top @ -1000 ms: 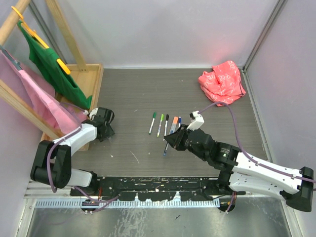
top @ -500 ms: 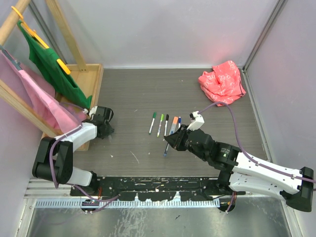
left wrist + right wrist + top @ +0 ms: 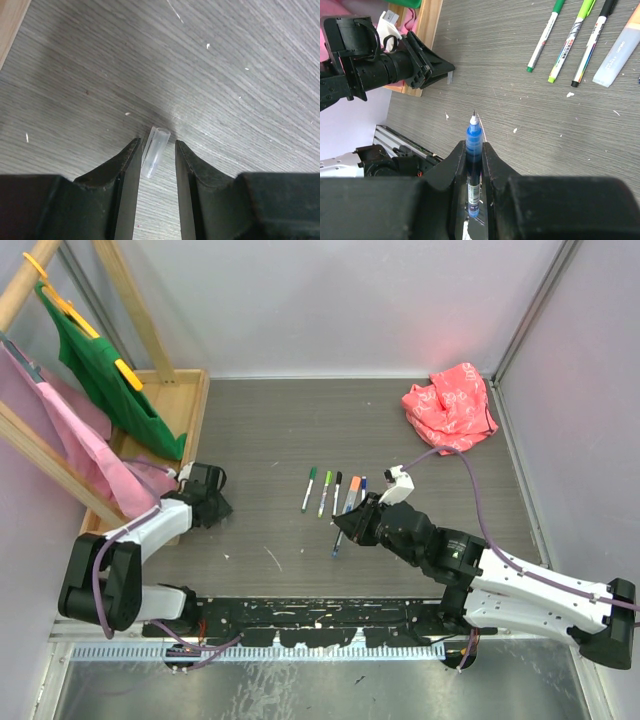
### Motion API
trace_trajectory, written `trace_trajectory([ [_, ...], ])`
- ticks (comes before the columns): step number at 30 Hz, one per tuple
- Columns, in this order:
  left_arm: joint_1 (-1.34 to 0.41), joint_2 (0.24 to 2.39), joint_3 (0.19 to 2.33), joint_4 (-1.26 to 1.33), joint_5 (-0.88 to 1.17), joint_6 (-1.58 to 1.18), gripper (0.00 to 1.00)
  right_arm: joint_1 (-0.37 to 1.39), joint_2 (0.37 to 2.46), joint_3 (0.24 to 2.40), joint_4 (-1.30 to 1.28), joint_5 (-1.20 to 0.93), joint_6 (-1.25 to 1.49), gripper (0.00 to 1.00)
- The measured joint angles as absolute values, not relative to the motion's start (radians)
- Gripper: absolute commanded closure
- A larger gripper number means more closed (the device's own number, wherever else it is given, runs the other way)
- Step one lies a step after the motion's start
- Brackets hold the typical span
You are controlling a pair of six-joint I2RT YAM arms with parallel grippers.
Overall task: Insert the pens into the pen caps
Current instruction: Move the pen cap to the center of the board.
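The left gripper [image 3: 156, 142] holds its matte black, wedge-shaped fingers apart. They straddle a short translucent plastic pen cap [image 3: 154, 152], a hollow tube lying on the grey wood-grain table [image 3: 240, 85], well left of the row of capped pens [image 3: 325, 492]. The right gripper [image 3: 475, 145] is clamped on a slim blue-tipped pen [image 3: 474, 131] with a fine point, just on the near side of that row. Compared with half a second ago, the left gripper sits slightly further to the near side of the row. The right arm is unchanged.
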State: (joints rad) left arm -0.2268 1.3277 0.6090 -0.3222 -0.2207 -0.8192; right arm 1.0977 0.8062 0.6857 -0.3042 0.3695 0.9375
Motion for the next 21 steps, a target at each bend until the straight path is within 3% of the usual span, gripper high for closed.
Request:
trace_trajectory([
  [21, -0.243, 1.357, 0.641, -0.372, -0.201, -0.815, 0.86, 1.098, 0.767, 0.662, -0.301, 0.373, 0.942, 1.0],
])
